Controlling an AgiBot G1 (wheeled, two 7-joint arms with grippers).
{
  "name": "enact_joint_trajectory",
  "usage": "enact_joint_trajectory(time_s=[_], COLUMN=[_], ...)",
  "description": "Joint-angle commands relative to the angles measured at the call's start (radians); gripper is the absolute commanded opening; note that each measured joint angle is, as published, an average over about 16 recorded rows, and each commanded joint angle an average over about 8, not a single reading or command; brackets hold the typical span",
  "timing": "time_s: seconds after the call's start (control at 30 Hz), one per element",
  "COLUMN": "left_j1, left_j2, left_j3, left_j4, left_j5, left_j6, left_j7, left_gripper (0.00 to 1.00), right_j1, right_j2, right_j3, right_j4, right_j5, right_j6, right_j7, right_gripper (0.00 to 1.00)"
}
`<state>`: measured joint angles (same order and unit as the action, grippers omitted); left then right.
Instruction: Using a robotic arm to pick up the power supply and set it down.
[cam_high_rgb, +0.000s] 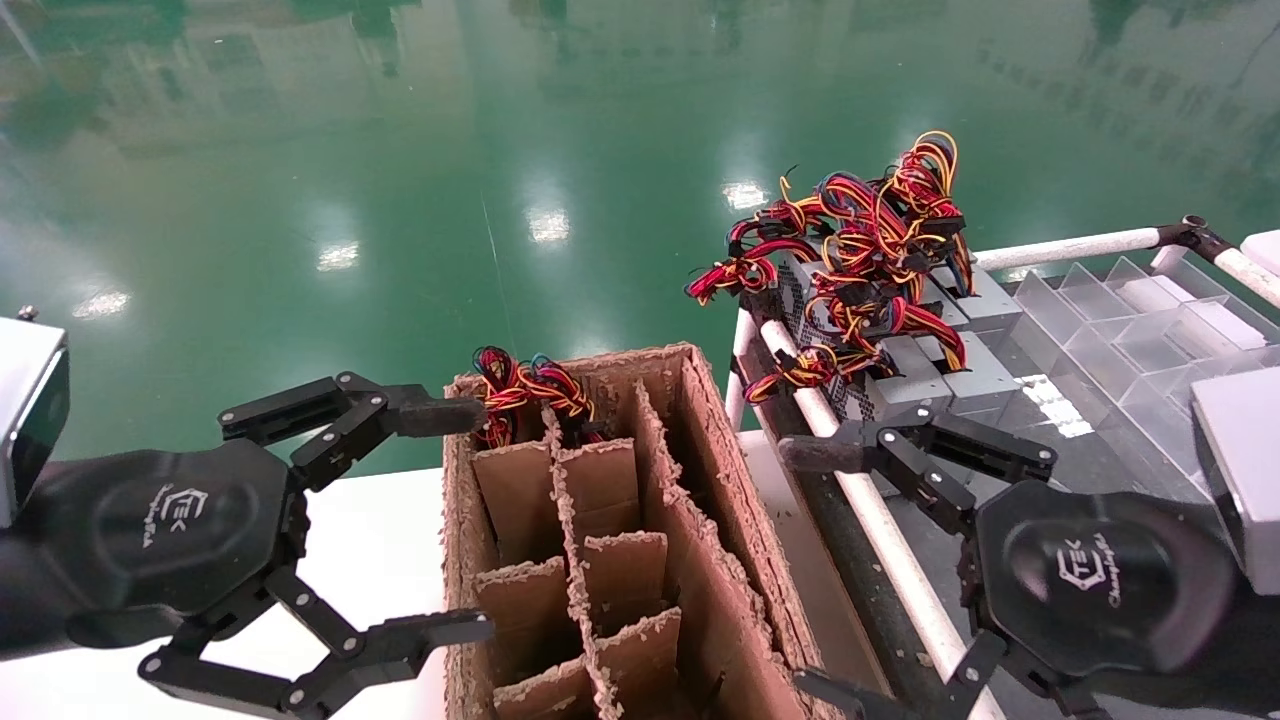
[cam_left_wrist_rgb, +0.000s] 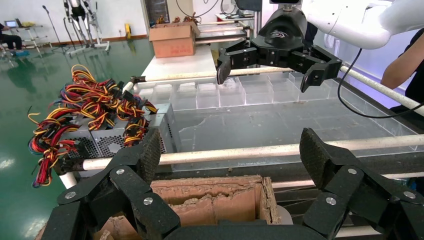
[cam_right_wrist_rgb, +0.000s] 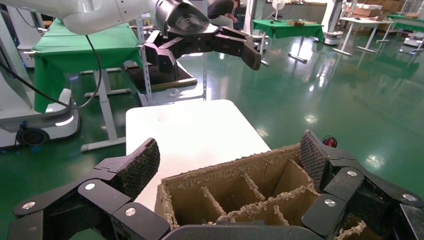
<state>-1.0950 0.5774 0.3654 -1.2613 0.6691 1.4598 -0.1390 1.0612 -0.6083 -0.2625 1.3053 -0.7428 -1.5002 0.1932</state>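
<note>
The white desk (cam_high_rgb: 380, 540) carries a tall brown cardboard box with ragged paper dividers (cam_high_rgb: 610, 540); to the robot's right runs a rack with white tubular rails and clear plastic compartments (cam_high_rgb: 1120, 310). At the rack's far end sit the grey sheet-metal power supplies (cam_high_rgb: 940, 375), boxy and rigid, probably heavy, under a tangle of red, yellow, black and blue wires (cam_high_rgb: 860, 250) that looks floppy and apt to snag. A sound grip would be across the flat metal sides, not the wires. Two more wire bundles show in the box's far cells. The black multi-link right hand (cam_high_rgb: 805, 580) hovers over the rail, fingers spread wide, near the supplies. The left hand (cam_high_rgb: 455, 520) hangs spread beside the box.
</note>
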Motion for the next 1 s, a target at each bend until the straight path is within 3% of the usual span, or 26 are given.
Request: enact_joint_trajectory(time_s=[0.03,1.0], left_j1=[0.0,0.0], left_j2=[0.0,0.0], left_j3=[0.0,0.0], left_j4=[0.0,0.0], left_j5=[0.0,0.0], left_j6=[0.0,0.0], left_j7=[0.0,0.0], left_gripper=[1.0,1.0], right_j1=[-0.002,0.012], right_j2=[0.001,-0.002], right_j3=[0.003,-0.016], right_j4=[0.003,-0.02], right_j5=[-0.003,0.011], right_j6=[-0.001,0.004], right_j7=[0.001,-0.005], right_gripper=[1.0,1.0])
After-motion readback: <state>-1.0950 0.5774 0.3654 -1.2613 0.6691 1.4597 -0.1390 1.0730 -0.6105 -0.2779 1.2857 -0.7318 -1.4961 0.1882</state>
